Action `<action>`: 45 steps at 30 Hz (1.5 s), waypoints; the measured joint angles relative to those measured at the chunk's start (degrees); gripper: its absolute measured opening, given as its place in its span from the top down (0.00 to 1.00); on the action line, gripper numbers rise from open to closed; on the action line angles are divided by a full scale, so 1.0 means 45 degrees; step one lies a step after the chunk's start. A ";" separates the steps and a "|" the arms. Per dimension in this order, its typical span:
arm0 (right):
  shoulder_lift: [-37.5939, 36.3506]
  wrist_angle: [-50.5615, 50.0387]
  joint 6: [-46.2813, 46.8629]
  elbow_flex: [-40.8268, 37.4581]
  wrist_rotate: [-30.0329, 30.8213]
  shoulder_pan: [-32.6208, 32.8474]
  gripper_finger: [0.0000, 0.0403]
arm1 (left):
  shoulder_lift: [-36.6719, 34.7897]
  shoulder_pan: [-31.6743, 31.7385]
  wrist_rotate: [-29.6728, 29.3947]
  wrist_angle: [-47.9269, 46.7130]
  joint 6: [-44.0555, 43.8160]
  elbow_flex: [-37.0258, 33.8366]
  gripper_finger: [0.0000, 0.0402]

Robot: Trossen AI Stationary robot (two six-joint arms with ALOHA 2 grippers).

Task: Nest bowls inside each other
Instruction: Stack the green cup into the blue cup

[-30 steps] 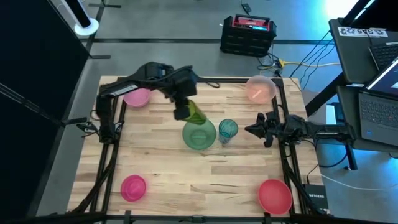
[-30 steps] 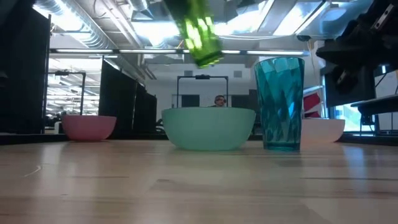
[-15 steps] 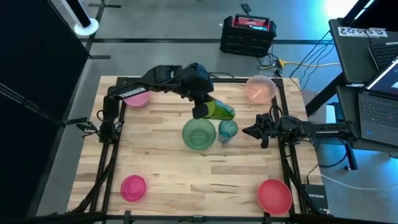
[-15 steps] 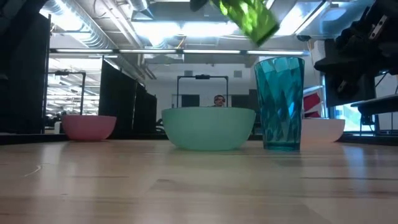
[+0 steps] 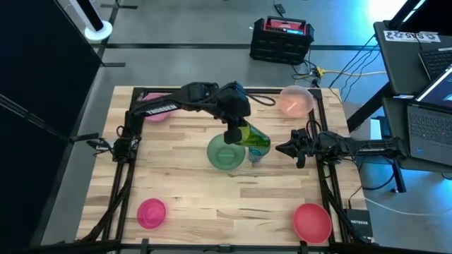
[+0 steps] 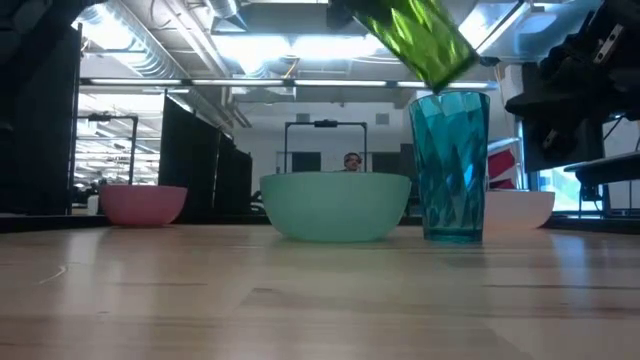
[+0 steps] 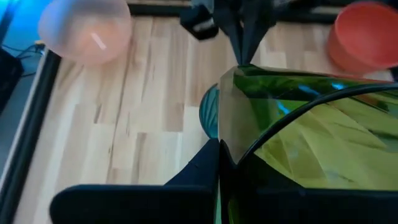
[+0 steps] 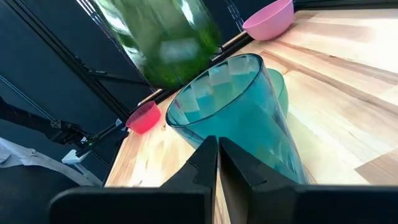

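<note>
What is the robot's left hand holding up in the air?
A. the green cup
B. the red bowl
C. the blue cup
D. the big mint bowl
A: the left gripper is shut on the green cup, which hangs tilted above the blue cup; the blue cup and the mint bowl stand on the table, and the red bowl sits alone near a corner.

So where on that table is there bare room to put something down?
The widest bare wood lies between the bright pink bowl and the red bowl. It is crowded mid-table: the mint bowl, the teal cup and the left gripper holding a green cup above them.
</note>
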 joint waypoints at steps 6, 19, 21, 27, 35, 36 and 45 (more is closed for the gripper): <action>0.0000 -0.0004 0.0000 0.0000 0.0000 0.0000 1.00 | 0.0421 -0.0098 0.0153 0.0139 0.0317 -0.0003 1.00; 0.0006 -0.0005 0.0039 0.0000 -0.0001 0.0000 1.00 | 0.0455 0.0137 0.0193 -0.0138 0.0954 -0.0052 1.00; 0.0006 -0.0005 0.0040 0.0000 -0.0001 0.0000 1.00 | 0.0452 0.0135 0.0245 -0.0092 0.0993 -0.0117 0.99; 0.0006 -0.0005 0.0042 0.0000 -0.0001 0.0000 1.00 | 0.0445 0.0130 0.0399 0.0045 0.1109 -0.0311 0.99; 0.0006 -0.0004 0.0044 0.0000 -0.0001 0.0000 1.00 | 0.0437 0.0123 0.0692 0.0229 0.1249 -0.0547 0.99; 0.0006 -0.0005 0.0044 0.0000 -0.0001 0.0000 1.00 | 0.0442 0.0123 0.0835 0.0257 0.1245 -0.0547 0.99; 0.0006 0.0000 0.0075 0.0000 -0.0001 0.0000 1.00 | 0.0437 0.0141 0.1465 0.0375 0.1303 -0.0547 0.92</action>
